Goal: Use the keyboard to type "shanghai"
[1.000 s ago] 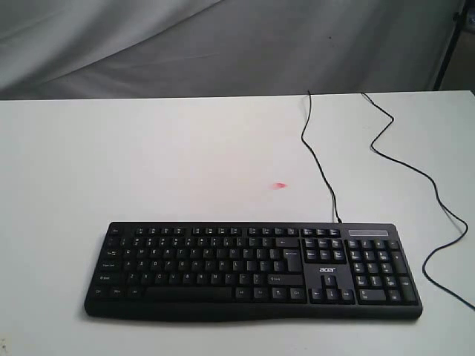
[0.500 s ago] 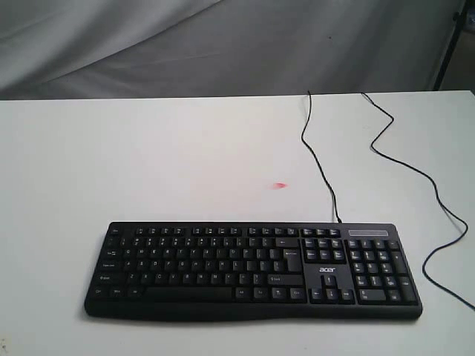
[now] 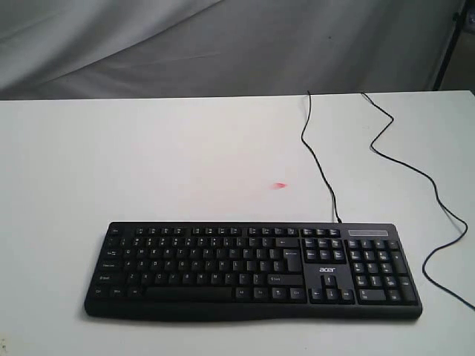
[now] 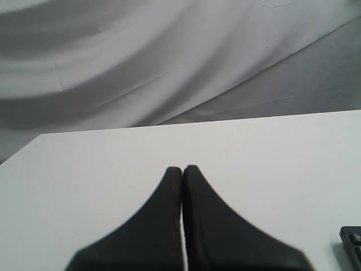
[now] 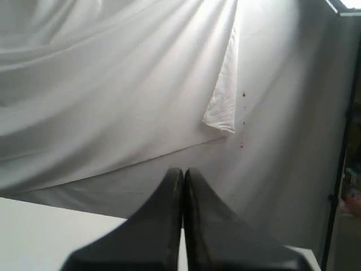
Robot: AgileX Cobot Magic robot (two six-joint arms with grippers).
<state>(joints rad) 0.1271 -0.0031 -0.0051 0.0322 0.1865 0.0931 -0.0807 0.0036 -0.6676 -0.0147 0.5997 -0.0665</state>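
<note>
Keyboard (image 3: 252,271) lies flat on the white worktop (image 3: 148,163), near that view's bottom edge, its cable (image 3: 319,163) trailing to the far side. Left claw (image 4: 182,168) pinched closed and empty over bare worktop, one keyboard corner showing well apart from its tips. Right claw (image 5: 183,170) closed too, empty, facing grey cloth (image 5: 113,84).

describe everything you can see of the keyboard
The keyboard is a wide, black, plastic-looking full-size board with white legends, a number pad at its right end and a white acer logo. It lies flat on the white table, long side across the exterior view; a thin black cable leaves its rear edge. Nothing else touches it.
</note>
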